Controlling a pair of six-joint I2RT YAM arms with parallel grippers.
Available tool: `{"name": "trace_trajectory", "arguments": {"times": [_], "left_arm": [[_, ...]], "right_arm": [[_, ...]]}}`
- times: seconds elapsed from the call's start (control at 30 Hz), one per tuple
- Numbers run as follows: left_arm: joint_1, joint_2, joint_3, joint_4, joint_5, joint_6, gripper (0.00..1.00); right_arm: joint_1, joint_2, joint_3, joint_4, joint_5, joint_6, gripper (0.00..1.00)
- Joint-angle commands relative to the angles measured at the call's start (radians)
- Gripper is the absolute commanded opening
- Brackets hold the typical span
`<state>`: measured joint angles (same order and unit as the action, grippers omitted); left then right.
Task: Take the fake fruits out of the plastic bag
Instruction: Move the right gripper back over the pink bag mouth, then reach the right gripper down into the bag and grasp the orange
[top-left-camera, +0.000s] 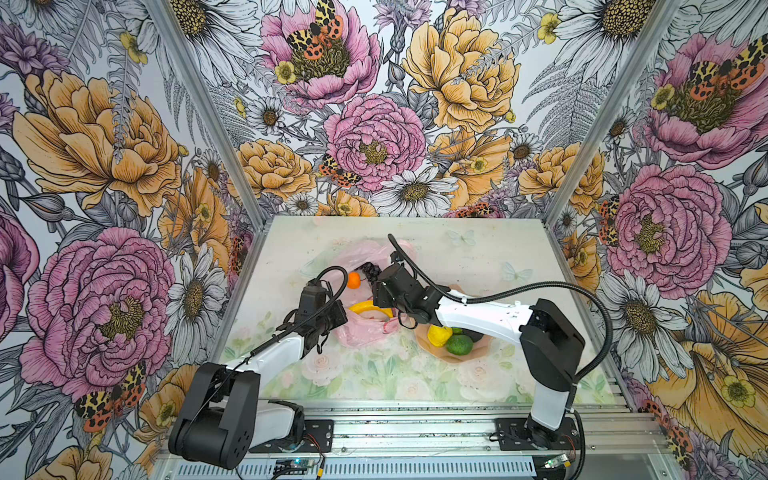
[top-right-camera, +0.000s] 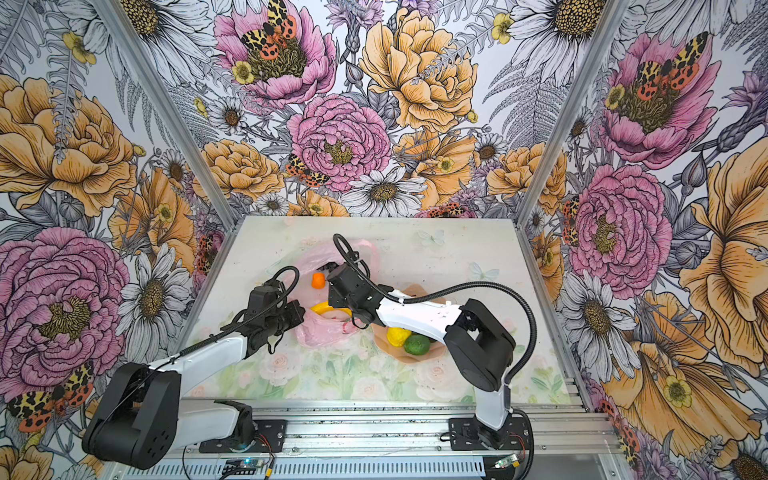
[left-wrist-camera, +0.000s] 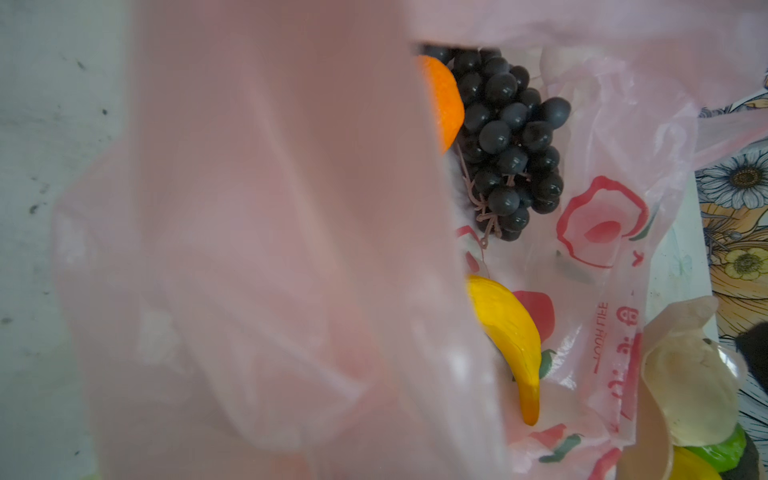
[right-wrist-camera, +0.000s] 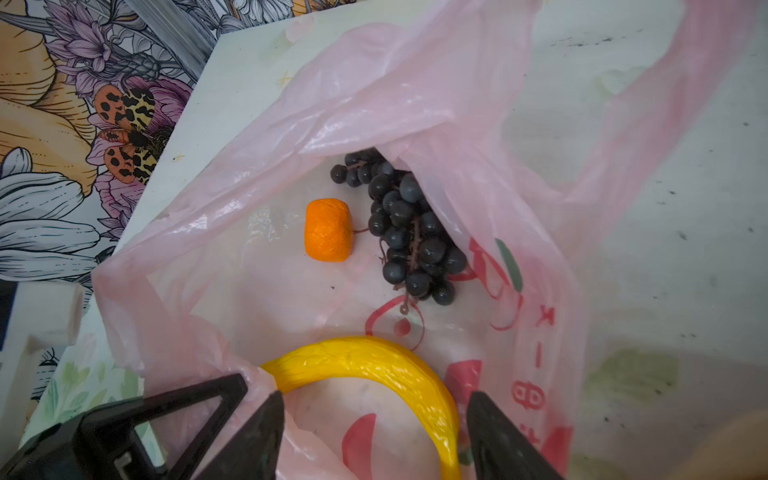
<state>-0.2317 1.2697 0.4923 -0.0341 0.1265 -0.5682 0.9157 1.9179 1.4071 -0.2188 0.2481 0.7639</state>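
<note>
The pale-pink plastic bag (top-left-camera: 361, 332) lies open in the middle of the table. Three fake fruits lie in it: a yellow banana (right-wrist-camera: 374, 357), a small orange (right-wrist-camera: 328, 230) and a dark grape bunch (right-wrist-camera: 411, 232). My right gripper (right-wrist-camera: 374, 397) is open at the bag's mouth, and its two black fingers are still in the air well above the banana, with nothing between them. My left gripper (top-left-camera: 337, 319) is shut on the bag's near left edge and holds the film up. That film (left-wrist-camera: 249, 249) covers most of the left wrist view and hides the jaws there.
A peach scalloped plate (top-left-camera: 469, 357) sits right of the bag, partly under my right arm. It holds a yellow citrus (top-left-camera: 439, 335), a green citrus (top-left-camera: 459, 345) and a dark fruit (top-left-camera: 473, 334). Flowered walls close in the table on three sides.
</note>
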Motion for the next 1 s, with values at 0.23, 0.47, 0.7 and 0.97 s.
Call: {"name": "trace_trajectory", "arguments": {"times": [0.23,0.47,0.7,0.97], "left_arm": [[0.003,-0.013,0.005,0.022,-0.019,0.015,0.00],[0.013,-0.020,0.001,0.022,-0.022,0.015,0.00],[0.015,-0.028,-0.003,0.023,-0.025,0.015,0.00],[0.025,-0.031,-0.002,0.017,-0.025,0.018,0.00]], "right_arm": [[-0.011,0.240,0.225,0.134,-0.056,0.027,0.69],[-0.021,0.385,0.372,0.130,-0.056,0.020,0.70],[-0.029,0.474,0.479,0.093,-0.016,-0.005,0.70],[-0.039,0.550,0.578,0.038,0.039,-0.029,0.70]]}}
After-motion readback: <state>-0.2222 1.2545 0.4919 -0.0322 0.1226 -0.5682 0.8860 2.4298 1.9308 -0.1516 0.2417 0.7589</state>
